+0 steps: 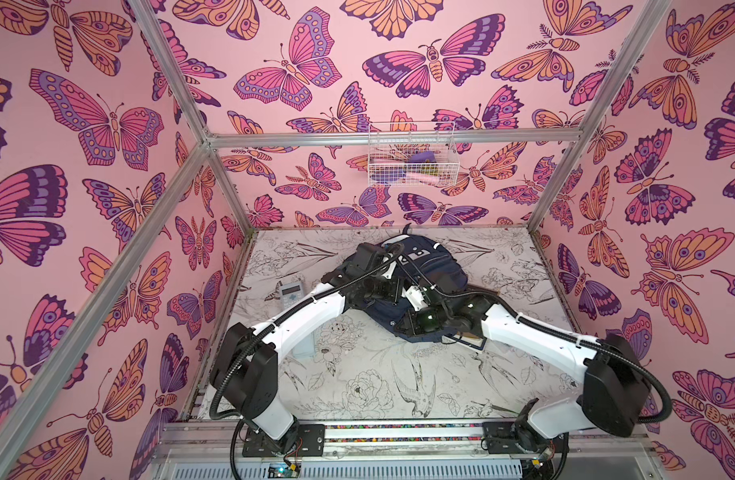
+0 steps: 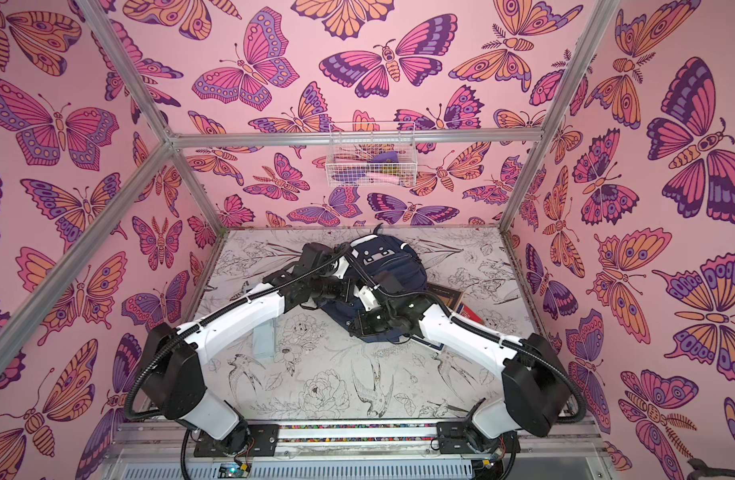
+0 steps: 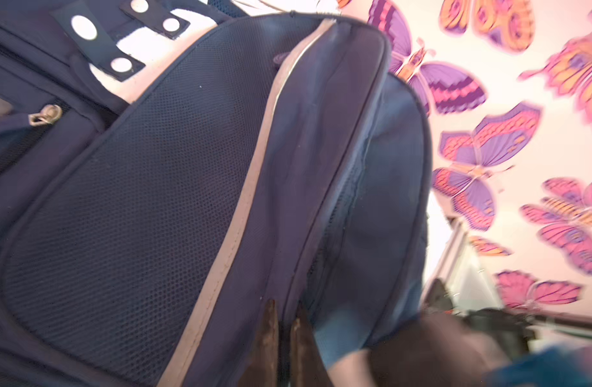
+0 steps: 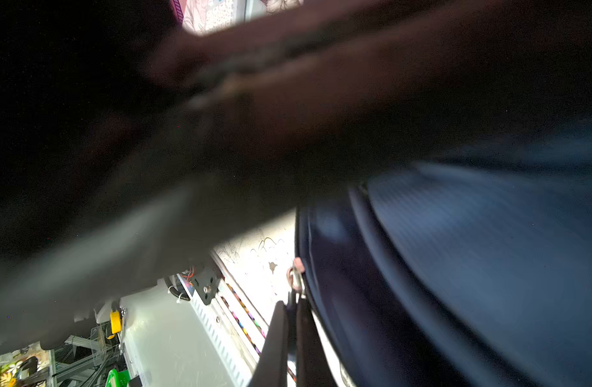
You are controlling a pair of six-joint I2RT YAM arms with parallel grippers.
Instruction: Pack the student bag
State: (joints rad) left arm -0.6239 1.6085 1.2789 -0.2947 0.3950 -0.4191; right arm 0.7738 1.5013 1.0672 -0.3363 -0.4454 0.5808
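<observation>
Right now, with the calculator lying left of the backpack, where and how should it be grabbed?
Pinch the calculator across its two long edges, near mid-length, coming straight down from above. It lies flat on the table, so its faces offer no hold, and only its narrow width likely fits the jaws. The left gripper is nearer, but is shut on the student bag.

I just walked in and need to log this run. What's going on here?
Both robot arms are working on the navy bag, which lies on the table. The left gripper is shut on a fold of the bag's fabric beside a pale stripe. The right gripper is shut at the bag's near edge, seemingly pinching a zip pull. A calculator and a book lie on the table beside the bag, not yet packed.
</observation>
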